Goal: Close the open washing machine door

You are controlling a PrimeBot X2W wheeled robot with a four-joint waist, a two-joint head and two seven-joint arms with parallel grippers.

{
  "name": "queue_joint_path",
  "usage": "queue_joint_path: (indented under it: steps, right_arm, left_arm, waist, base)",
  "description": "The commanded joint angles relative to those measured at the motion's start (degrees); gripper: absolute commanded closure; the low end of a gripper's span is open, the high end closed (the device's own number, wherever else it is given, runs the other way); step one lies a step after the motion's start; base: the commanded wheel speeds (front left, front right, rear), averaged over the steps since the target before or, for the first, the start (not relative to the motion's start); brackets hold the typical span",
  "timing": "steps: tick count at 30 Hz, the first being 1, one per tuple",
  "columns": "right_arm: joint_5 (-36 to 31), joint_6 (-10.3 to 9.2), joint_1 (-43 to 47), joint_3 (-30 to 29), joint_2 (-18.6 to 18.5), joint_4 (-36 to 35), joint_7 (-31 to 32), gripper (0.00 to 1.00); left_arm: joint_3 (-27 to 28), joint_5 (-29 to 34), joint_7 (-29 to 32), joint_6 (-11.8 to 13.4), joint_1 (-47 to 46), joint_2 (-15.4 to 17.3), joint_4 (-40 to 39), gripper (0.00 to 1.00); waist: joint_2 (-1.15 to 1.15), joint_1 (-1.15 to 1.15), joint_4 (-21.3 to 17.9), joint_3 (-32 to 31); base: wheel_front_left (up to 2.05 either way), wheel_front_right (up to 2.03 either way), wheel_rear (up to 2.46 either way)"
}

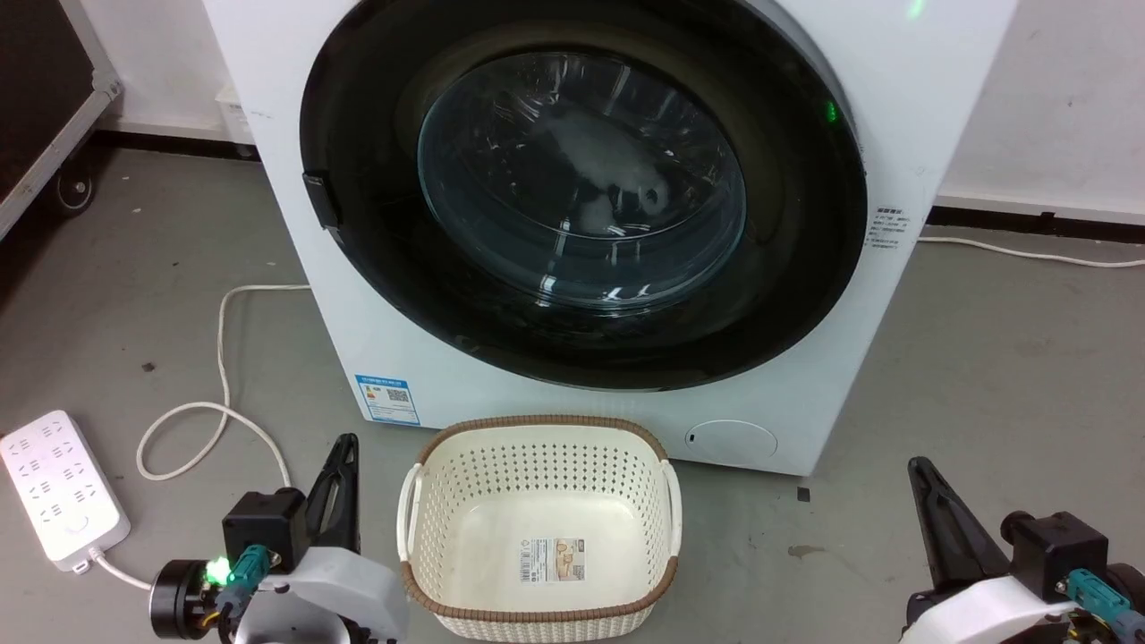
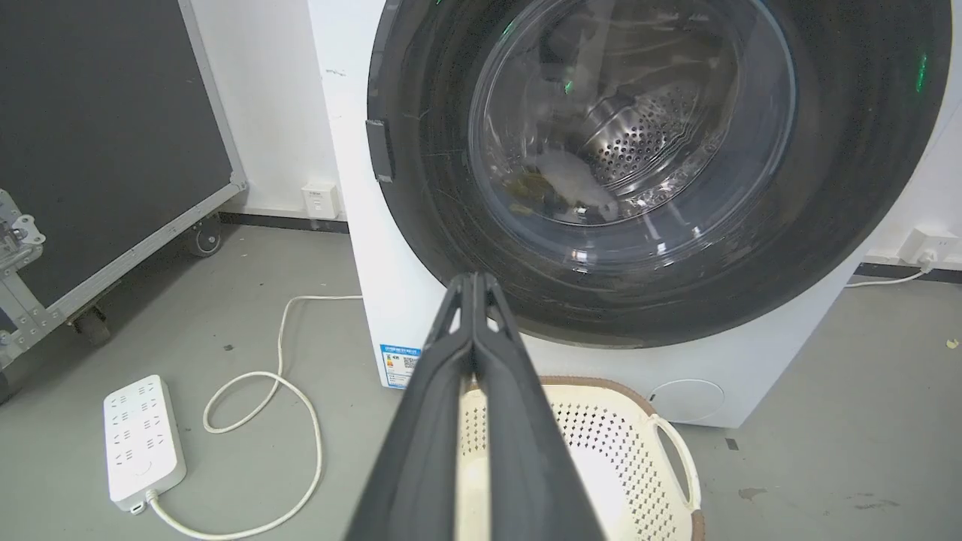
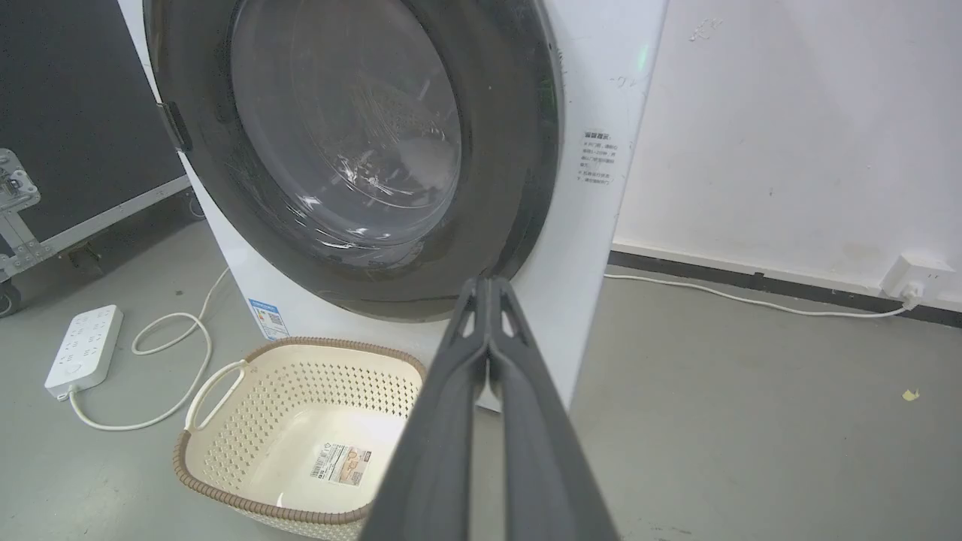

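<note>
The white front-loading washing machine (image 1: pixel 894 54) stands at the far side of the grey floor, against the pale wall. Its round black-rimmed door (image 1: pixel 581 179) covers most of the front. As far as we can tell it stands slightly ajar, with its small latch tab (image 1: pixel 320 199) on the left edge. Through the bulging glass we make out the perforated steel drum (image 2: pixel 646 143) and something pale lying in it, which we cannot identify.

To the far left stands a black flight case (image 2: pixel 113 150) with metal edging and casters. A cream perforated laundry basket (image 1: pixel 537 422) with a brown woven rim sits on the floor just in front of the machine. Its only content is a label on its bottom.

On the floor to the near left lies a white power strip (image 1: pixel 58 487). Its white cord (image 1: pixel 221 358) loops towards the machine's left side.

Our left pincer (image 2: pixel 473 279) hangs low at the near left of the basket. Its two dark fingers are pressed together and hold nothing. Our right pincer (image 3: pixel 488 282) hangs at the near right, well apart from the door, likewise closed tight and empty.

A small blue sticker (image 1: pixel 387 399) marks the machine's lower left corner.
</note>
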Motion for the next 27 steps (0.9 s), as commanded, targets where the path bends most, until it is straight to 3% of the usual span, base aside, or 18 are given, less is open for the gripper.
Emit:
queue_joint_path:
  steps: [1,27]
  right_arm:
    - [-0.32,-0.01,-0.81,0.2,-0.07,-0.46,0.43,1.0]
    - [-1.22,-0.02,-1.3,1.55,-0.1,-1.2,2.14,1.0]
  left_arm:
    - [0.42,0.72,0.2,-0.36,0.87,-0.27,-0.53,1.0]
    - [2.84,4.82,2.45,-1.67,2.07,-2.48,-3.28,1.0]
  waist:
    - [0.0,0.0,0.04,0.02]
    - [0.0,0.0,0.85,0.48]
  base:
    - [0.0,0.0,0.0]
    - [0.0,0.0,0.0]
